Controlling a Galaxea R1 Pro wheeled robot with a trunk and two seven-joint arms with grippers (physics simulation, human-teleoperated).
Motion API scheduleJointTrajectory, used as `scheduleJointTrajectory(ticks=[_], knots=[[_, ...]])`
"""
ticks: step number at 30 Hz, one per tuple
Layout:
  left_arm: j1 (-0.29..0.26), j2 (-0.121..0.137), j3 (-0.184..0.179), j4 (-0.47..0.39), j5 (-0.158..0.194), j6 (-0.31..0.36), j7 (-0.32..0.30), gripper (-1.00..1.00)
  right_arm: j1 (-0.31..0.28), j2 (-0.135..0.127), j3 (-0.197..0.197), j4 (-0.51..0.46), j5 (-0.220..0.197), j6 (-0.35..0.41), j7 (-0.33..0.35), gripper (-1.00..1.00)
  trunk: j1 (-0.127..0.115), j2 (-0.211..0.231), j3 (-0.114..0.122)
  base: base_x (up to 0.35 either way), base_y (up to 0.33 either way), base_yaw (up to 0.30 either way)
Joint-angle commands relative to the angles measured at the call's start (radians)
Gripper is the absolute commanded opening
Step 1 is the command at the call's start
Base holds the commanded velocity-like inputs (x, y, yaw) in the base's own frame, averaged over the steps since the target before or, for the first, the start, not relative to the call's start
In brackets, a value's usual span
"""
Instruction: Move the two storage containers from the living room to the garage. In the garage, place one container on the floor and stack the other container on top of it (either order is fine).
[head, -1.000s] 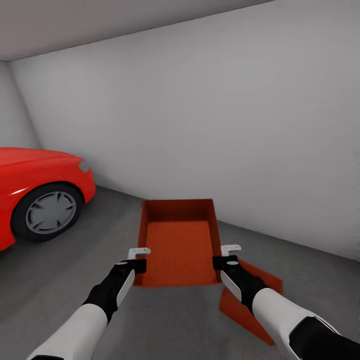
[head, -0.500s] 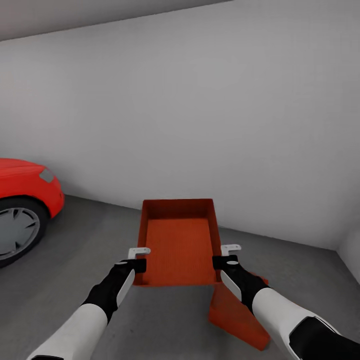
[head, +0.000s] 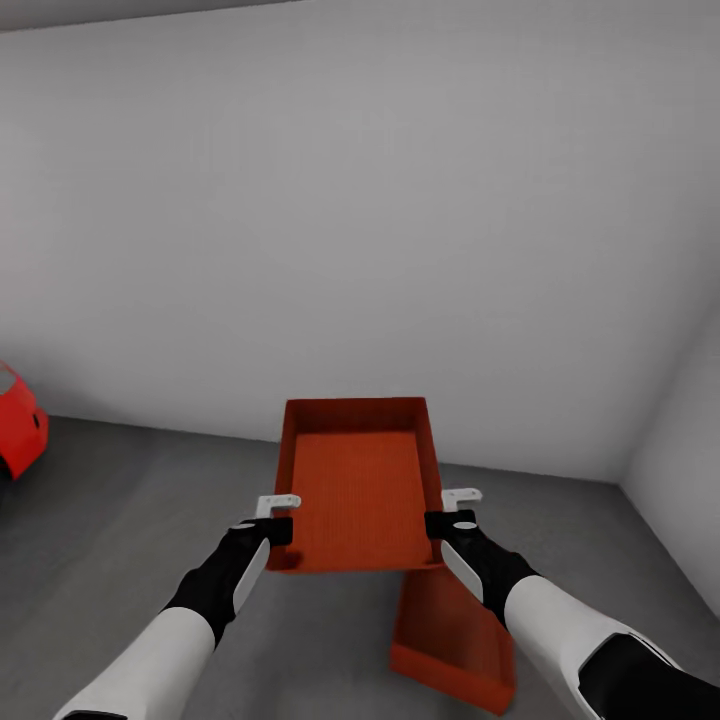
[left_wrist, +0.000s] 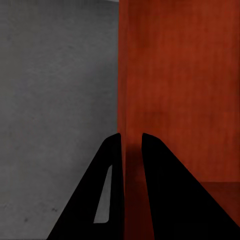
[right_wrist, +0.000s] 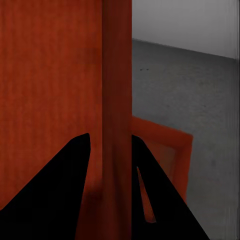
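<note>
Our view has swung right, red car (head: 18, 425) now barely showing | we carry one container (head: 355, 485) above the floor (head: 120, 500) | left gripper (head: 278, 520) and right gripper (head: 447, 513) each clamp a side wall | second container (head: 450, 640) lies on floor beneath its right edge

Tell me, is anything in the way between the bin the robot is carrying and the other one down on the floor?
Nothing visible is. The carried bin, held by the left tool and right tool, hangs above bare grey floor; the second bin lies below to its right, open-topped.
</note>
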Motion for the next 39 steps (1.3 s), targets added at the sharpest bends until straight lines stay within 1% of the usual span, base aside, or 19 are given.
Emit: scheduleJointTrajectory(ticks=[1,26,30,39], knots=[[-0.001,0.002,-0.009,-0.004,0.022,0.003,0.010,-1.00,-0.001,-0.021,0.030,0.073,-0.030,0.004,-0.006,-1.00,0.001,-0.002,-0.002,0.293,0.000,-0.285],[-0.001,0.002,-0.009,-0.006,0.022,0.004,0.009,-1.00,-0.001,-0.021,0.030,0.073,-0.030,0.004,-0.006,-1.00,0.001,-0.002,-0.002,0.278,0.000,-0.285],[-0.001,0.002,-0.009,-0.006,0.024,0.005,0.008,-1.00,-0.001,-0.021,0.030,0.074,-0.030,0.004,-0.006,-1.00,0.001,-0.002,-0.002,0.125,0.000,-0.285],[-0.001,0.002,-0.006,-0.009,0.025,0.013,0.007,-1.00,-0.001,-0.020,0.030,0.075,-0.030,0.004,-0.006,-1.00,0.001,-0.002,-0.002,0.010,0.000,-0.285]])
